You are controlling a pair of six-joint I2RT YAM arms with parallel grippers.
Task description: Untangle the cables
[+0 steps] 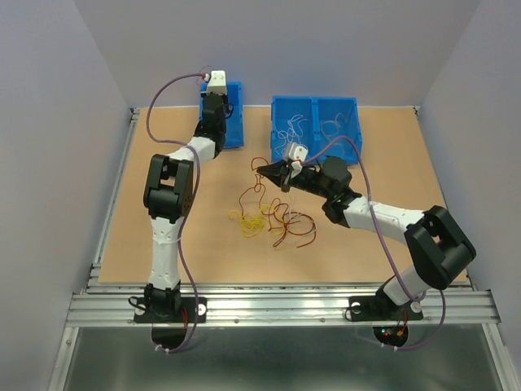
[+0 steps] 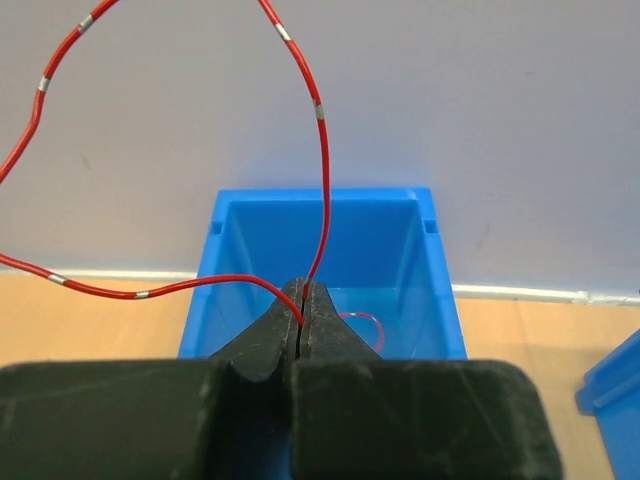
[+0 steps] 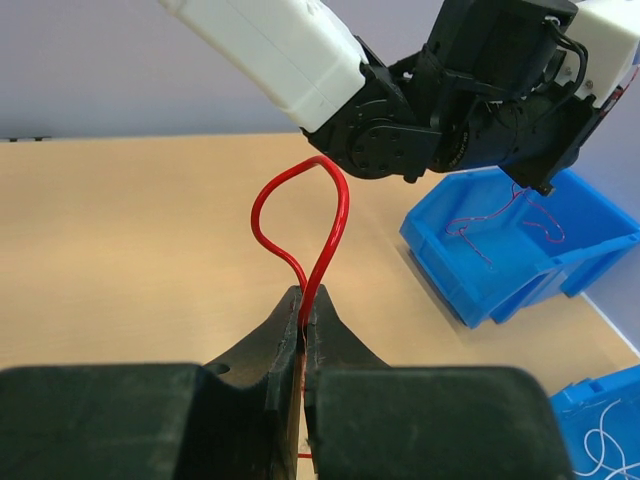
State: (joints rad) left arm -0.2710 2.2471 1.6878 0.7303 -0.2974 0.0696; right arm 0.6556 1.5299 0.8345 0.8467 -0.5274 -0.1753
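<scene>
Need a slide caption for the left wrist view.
Left fingers shut on a looping red cable, held over the blue bin by the back wall.

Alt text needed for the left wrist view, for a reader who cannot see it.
The left gripper is shut on a red cable that loops up and away to the left. Beyond it, an open blue bin standing against the wall holds a second red cable.

The red cable [image 3: 343,210] looks glossy, the bin [image 2: 400,250] smooth plastic.
</scene>
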